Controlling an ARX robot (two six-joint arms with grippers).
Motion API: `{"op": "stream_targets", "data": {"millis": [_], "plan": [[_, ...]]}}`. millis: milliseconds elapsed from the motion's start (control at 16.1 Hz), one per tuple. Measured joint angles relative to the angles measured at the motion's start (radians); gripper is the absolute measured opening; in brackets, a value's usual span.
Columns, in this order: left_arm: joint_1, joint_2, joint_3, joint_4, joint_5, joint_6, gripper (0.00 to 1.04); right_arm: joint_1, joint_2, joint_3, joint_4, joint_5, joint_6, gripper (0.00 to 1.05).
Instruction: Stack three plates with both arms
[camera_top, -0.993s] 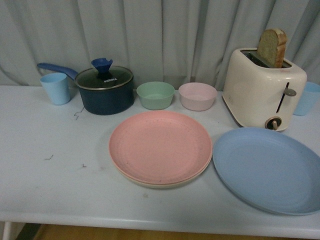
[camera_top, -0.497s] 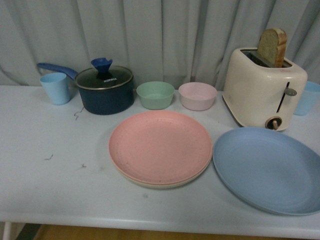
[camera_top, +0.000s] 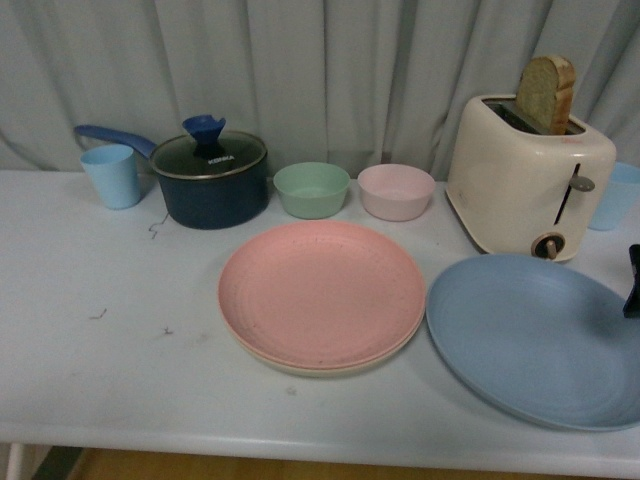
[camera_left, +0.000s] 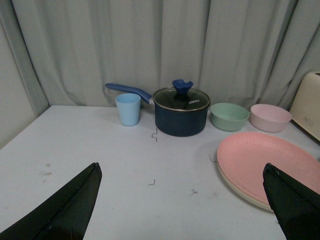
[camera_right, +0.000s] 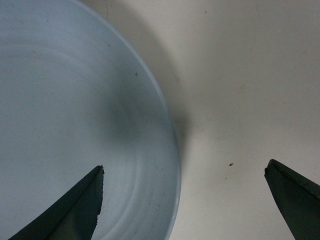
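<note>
The pink plate (camera_top: 320, 290) lies on the beige plate (camera_top: 300, 367), only its rim showing, at the table's middle. The light blue plate (camera_top: 535, 335) lies flat to their right. My right gripper (camera_top: 632, 280) shows as a black tip at the right edge, above the blue plate's right rim. In the right wrist view it (camera_right: 184, 172) is open and straddles the blue plate's rim (camera_right: 172, 145), one jaw over the plate and one over the table. My left gripper (camera_left: 180, 170) is open above bare table, left of the pink plate (camera_left: 272, 165); it is out of the front view.
At the back stand a blue cup (camera_top: 112, 175), a dark lidded saucepan (camera_top: 210, 180), a green bowl (camera_top: 311, 189), a pink bowl (camera_top: 395, 191) and a cream toaster (camera_top: 527, 175) with a bread slice. Another blue cup (camera_top: 615, 195) is behind the toaster. The table's front edge (camera_top: 300, 445) is near.
My right gripper's tip has come into the front view at the right edge, over the blue plate's rim. The plates have not moved.
</note>
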Motion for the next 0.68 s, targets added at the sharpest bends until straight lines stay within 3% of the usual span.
{"op": "stream_targets", "data": {"millis": [248, 683], "plan": [[0.0, 0.0, 0.0, 0.0, 0.0, 0.0, 0.98, 0.029, 0.064, 0.02, 0.006, 0.051, 0.006, 0.98], [0.0, 0.0, 0.0, 0.0, 0.0, 0.0, 0.98, 0.035, 0.11, 0.03, 0.016, 0.075, 0.023, 0.25]]}}
